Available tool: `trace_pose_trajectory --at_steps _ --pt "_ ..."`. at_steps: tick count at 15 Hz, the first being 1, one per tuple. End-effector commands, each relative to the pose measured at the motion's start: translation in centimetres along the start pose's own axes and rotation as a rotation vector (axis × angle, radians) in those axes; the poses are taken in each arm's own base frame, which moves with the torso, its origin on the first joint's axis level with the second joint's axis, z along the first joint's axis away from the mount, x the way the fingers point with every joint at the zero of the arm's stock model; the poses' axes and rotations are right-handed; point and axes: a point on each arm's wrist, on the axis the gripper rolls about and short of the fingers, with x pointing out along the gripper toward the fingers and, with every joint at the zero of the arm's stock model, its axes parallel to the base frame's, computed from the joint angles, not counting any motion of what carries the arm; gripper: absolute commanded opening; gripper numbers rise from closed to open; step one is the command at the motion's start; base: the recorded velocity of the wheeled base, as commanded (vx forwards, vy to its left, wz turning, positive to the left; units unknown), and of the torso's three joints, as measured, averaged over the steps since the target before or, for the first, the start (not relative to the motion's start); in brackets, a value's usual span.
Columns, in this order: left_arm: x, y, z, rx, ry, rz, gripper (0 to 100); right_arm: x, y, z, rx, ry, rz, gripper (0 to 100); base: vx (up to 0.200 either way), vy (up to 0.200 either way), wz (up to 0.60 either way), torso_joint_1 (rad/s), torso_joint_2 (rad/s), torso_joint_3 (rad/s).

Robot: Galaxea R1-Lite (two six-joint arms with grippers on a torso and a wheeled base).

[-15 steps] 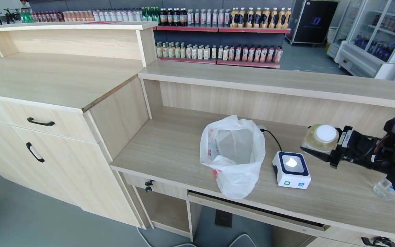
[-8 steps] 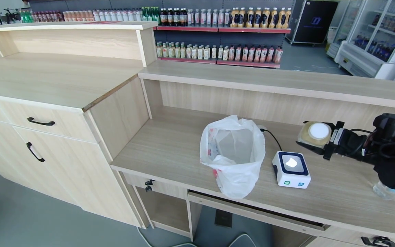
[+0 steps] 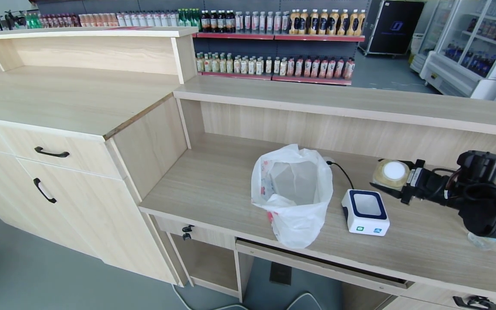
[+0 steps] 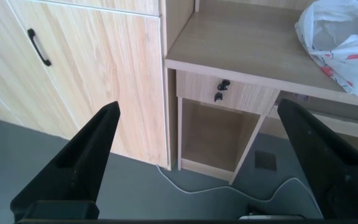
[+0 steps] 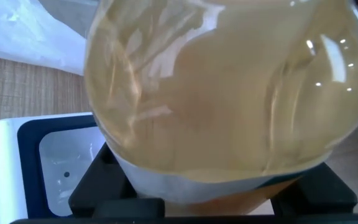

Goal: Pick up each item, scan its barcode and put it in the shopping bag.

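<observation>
right hand (image 3: 385, 177): grasping the drink bottle (image 3: 394, 171), cap up
scanner (image 3: 365, 212): just beside, to bottle's left and lower

Nothing legible: pale label on the bottle (image 3: 393, 171) in the right hand (image 3: 379, 174), 2 coloured icons on the scanner (image 3: 365, 212) beside it, blurred red print on the shopping bag (image 3: 292, 196) beyond.

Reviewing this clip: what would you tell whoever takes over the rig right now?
Left gripper: open, empty, low in front of the counter.
Right gripper: shut on the bottle, held beside the scanner, on its right, not over its window.
Shopping bag: open on the counter, looks empty.
Done: bottle picked up.
Left: scan it (unconfirmed), bag it, then the clear item at the counter's right end.
</observation>
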Motion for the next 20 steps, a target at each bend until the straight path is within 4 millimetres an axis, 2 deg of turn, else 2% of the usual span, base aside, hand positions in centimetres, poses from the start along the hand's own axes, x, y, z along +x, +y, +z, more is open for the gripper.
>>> trace_pose_trajectory --at_steps 1,9,20 --pt "0.0 0.0 0.0 0.000 0.000 0.000 100 0.5 0.4 -1.0 0.009 0.003 0.005 0 0.000 0.000 0.00 0.000 0.00 0.000" --pt "0.0 0.0 0.0 0.000 0.000 0.000 100 0.4 1.4 -0.1 0.033 -0.005 0.035 0 0.000 0.000 0.00 0.000 0.00 0.000" --pt "0.0 0.0 0.0 0.000 0.000 0.000 100 3.3 1.4 -0.8 0.008 -0.068 0.048 0 0.000 0.000 0.00 0.000 0.00 0.000"
